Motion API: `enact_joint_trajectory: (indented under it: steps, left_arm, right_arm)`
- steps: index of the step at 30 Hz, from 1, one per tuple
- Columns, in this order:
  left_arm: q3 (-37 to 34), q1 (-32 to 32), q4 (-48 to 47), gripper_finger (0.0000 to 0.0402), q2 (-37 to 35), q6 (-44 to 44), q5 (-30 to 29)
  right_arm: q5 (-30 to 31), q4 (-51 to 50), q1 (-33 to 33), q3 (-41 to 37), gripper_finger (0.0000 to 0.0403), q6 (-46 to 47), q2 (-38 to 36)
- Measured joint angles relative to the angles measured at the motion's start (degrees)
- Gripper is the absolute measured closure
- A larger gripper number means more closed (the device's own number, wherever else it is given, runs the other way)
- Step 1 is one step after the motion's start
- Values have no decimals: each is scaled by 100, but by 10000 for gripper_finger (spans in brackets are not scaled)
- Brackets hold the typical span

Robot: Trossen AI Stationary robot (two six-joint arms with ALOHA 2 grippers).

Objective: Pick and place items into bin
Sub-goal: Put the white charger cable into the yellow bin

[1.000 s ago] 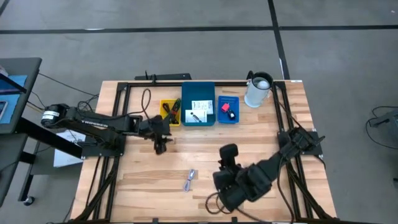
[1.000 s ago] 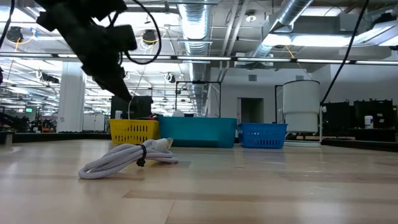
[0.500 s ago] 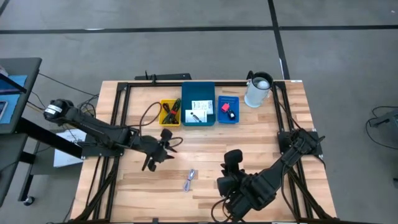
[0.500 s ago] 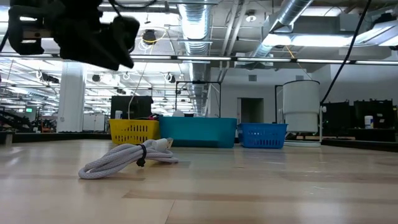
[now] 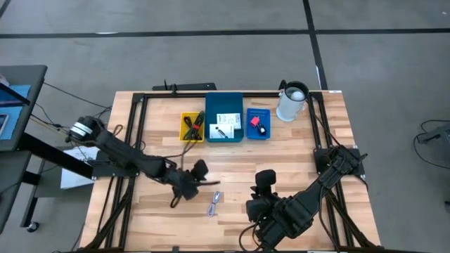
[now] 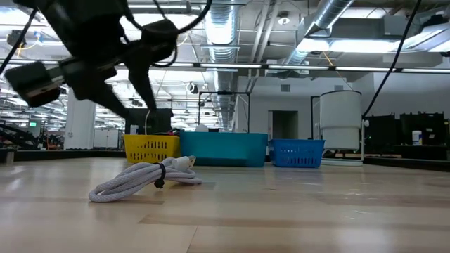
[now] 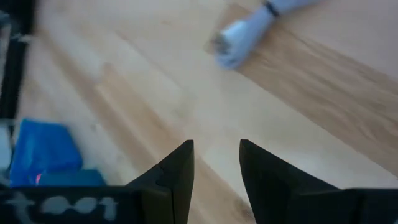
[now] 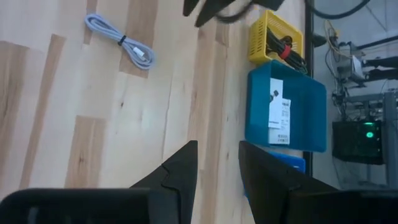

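Note:
A light grey bundled cable [image 5: 214, 204] lies on the wooden table, also in the low view [image 6: 140, 181]. My left gripper [image 5: 200, 184] hovers just left of the cable, open and empty; its wrist view shows the cable's plug end [image 7: 239, 38] ahead of the gripper [image 7: 216, 169]. My right gripper [image 5: 264, 184] waits near the near edge, open and empty [image 8: 217, 171]. White cards [image 5: 225, 125] lie in the teal bin, black cables [image 5: 191, 126] in the yellow bin, a pink-red piece [image 5: 254, 121] and a small black object [image 5: 261, 129] in the blue bin.
Three bins stand in a row toward the far edge: yellow [image 5: 183, 119], teal [image 5: 209, 116], blue [image 5: 249, 135]. A white jug [image 5: 292, 102] stands at the far right. Black frame rails run along both sides of the table. Bare wood lies between the bins and the cable.
My left gripper has swung from beside the yellow bin toward the near edge and the right, coming down close to the cable and turning as it went. My right arm has shifted a little toward the near edge. The cable has stayed where it was.

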Motion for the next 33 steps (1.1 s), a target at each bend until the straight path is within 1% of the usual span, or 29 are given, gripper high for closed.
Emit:
enact_joint_trajectory:
  steps: [3, 7, 13, 17, 21, 26, 29, 33]
  left_arm:
    - [372, -134, -533, 284, 348, 435, 106]
    - [877, -330, -971, 284, 684, 864, 229]
    - [1329, -604, -1082, 284, 810, 1625, 308]
    - [1480, -663, -1233, 284, 811, 2007, 312]
    - [1482, -663, -1268, 284, 808, 2249, 349]
    - [1482, -663, -1237, 284, 808, 2677, 452]
    - [1482, -664, -1173, 284, 808, 2767, 610]
    - [1482, -662, -1136, 284, 808, 2947, 611]
  right_arm:
    - [-36, -1, 0, 0, 290, 71, 0]
    - [-57, -2, 2, 0, 290, 193, 0]
    - [-64, -2, 39, 0, 290, 292, -2]
    - [-210, -2, 44, 0, 290, 400, -4]
    - [-341, -2, 71, 0, 290, 522, -4]
    - [-349, -1, 103, 0, 290, 639, -4]
    - [-358, -2, 114, 0, 290, 649, -4]
    - [-358, -2, 111, 0, 290, 650, -4]
